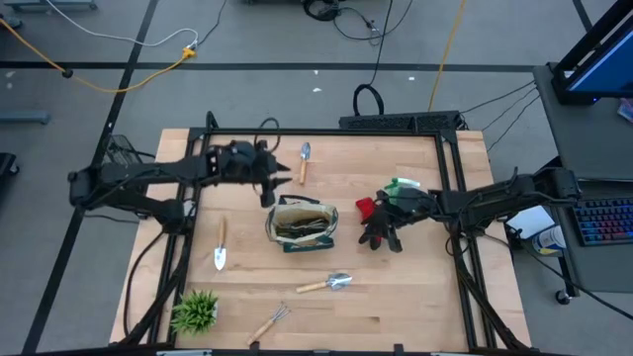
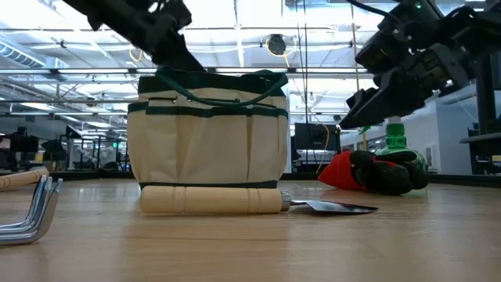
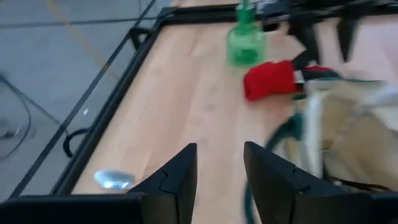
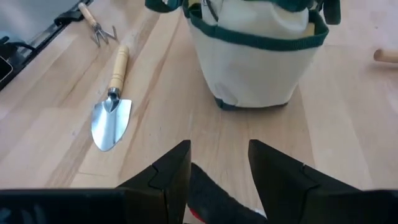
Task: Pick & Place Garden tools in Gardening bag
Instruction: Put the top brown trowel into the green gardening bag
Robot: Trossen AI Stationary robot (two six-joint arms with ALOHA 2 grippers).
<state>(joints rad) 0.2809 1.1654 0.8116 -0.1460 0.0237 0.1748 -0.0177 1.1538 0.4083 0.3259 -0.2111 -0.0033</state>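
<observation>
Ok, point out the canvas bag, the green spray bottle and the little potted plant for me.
canvas bag (image 2: 207,145): low view, front panel.
green spray bottle (image 3: 245,46): left wrist view, round body.
potted plant (image 1: 195,311): high view, leaves.

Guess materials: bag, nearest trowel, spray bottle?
Gardening bag: likely cream canvas, matte and creased, with dark green trim. Trowel: pale, probably wooden handle and a shiny, mirror-like metal blade. Spray bottle: translucent green, probably plastic.

bag: cream, dark green trim | gloves: red, black | spray bottle: green
</observation>
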